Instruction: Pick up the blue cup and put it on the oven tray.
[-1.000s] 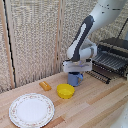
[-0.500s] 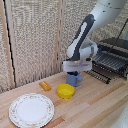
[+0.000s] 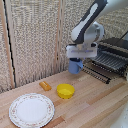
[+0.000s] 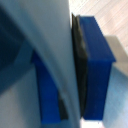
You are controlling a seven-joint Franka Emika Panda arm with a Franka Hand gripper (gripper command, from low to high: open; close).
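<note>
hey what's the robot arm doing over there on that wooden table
The robot arm's gripper holds a small blue cylindrical cup lifted off the wooden table, beside the dark wire oven tray on the exterior view's right. The cup is not on the tray yet. A shallow yellow bowl, a small orange piece and a round patterned white plate sit on the table.

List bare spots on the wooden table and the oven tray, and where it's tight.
Oven tray: bars bare, free for the blue cup held up in the gripper. Wooden table: bare between yellow bowl and tray, and along the front edge. Tighter around plate, orange piece and bowl.
</note>
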